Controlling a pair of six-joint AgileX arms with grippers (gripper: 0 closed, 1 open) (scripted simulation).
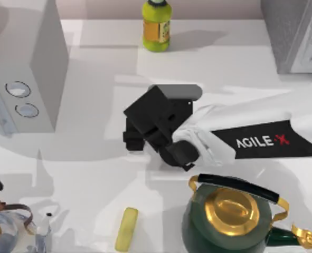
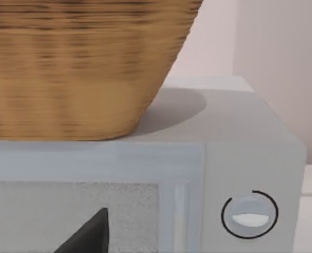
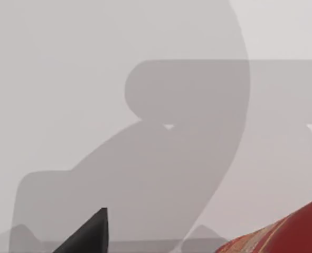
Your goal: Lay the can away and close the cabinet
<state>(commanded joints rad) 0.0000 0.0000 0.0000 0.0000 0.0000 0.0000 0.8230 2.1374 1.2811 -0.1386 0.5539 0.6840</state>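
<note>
With the right gripper (image 1: 137, 138) above the desk (image 1: 92, 174) left of the kettle (image 1: 235, 216), finger state unclear, centre squarely on the can (image 3: 287, 234) before clamping.

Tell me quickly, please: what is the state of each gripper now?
Left gripper: in front of the microwave, with nothing to be seen in its fingers.
Right gripper: over the table's middle, with the can at it; whether it grips cannot be told.

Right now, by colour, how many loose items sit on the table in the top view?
Yellow-green: 2, plastic bottle with dark cap, small oblong yellow piece
Dark green: 1, kettle with gold lid
Clear: 1, glass kettle with orange handle
Total: 4
</note>
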